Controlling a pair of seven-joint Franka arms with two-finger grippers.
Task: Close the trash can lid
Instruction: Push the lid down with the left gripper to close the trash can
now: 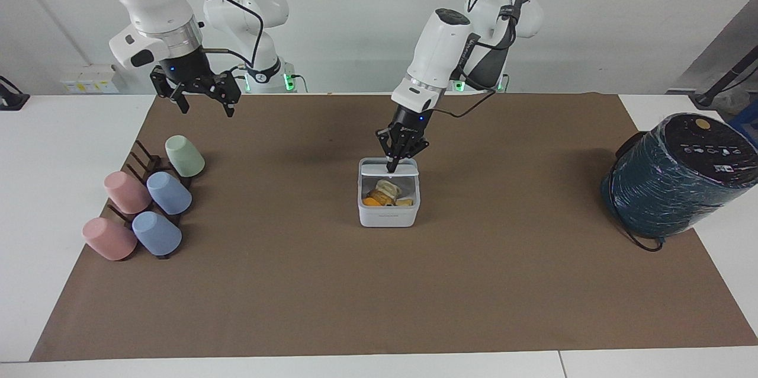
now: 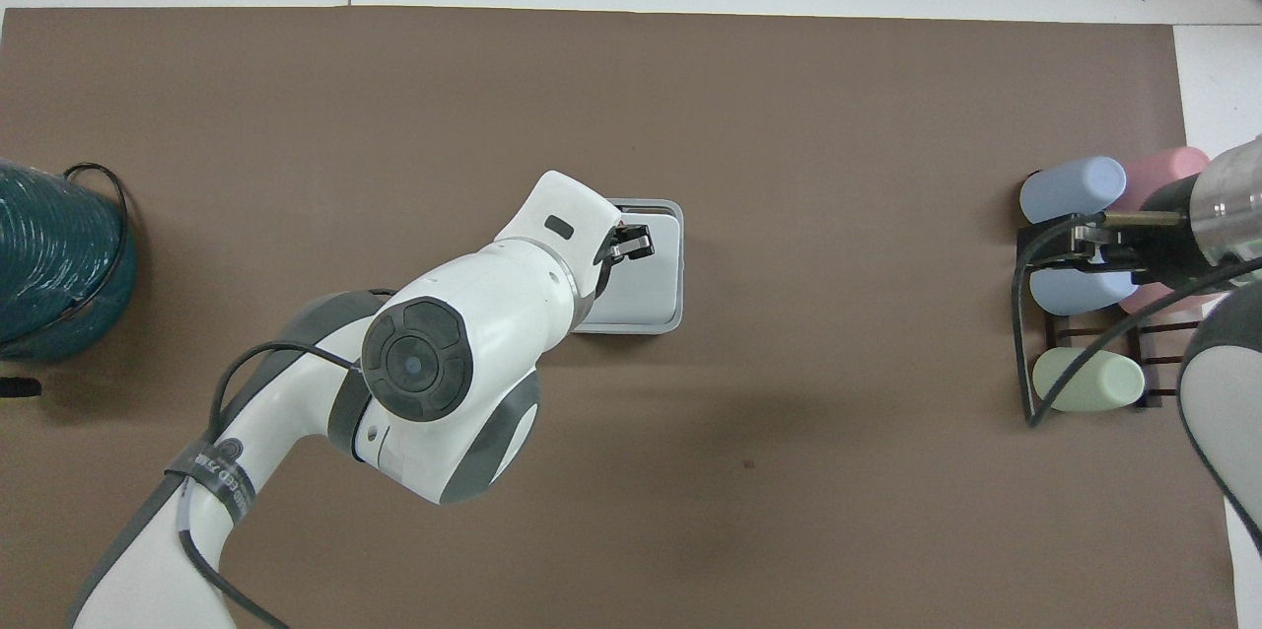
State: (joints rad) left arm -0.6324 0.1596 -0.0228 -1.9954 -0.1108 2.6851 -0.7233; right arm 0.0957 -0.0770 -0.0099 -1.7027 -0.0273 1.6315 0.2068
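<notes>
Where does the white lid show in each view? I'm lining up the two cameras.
Facing view: the lid sits mid-picture, tilted low over the trash can, the left hand on it.
Overhead view: the lid is just above centre, covering the can's opening, partly under the left arm.
Shared landmark: the cup rack, at the right arm's end.

No readable text. Band on left arm (image 2: 212,471) carries lettering, illegible. Teal cylinder's black top (image 1: 707,144) shows small white marks, too small to read.
</notes>
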